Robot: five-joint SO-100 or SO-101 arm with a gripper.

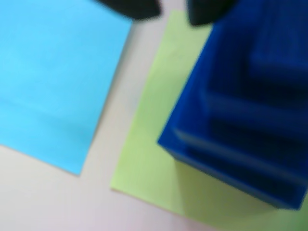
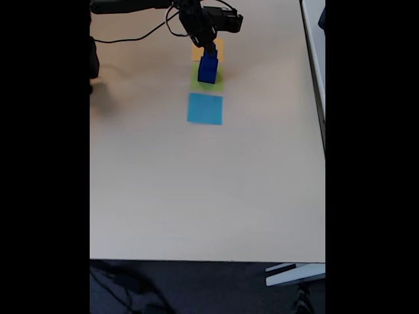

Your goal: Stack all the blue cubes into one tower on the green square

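1. The blue cubes (image 2: pixel 207 68) stand stacked as a tower on the green square (image 2: pixel 216 84), at the worktop's far side.
2. The jaws of the gripper (image 2: pixel 211 48) sit at the tower's top; nothing gripped.
3. Judged final placement; next, lift straight up.

In the fixed view, the cubes (image 2: pixel 207 67) stand stacked on the middle square (image 2: pixel 207 81) of three on the desk (image 2: pixel 196 190).

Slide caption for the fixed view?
Gripper poised atop a tower of small dark-blue cubes on the lime-green square patch.
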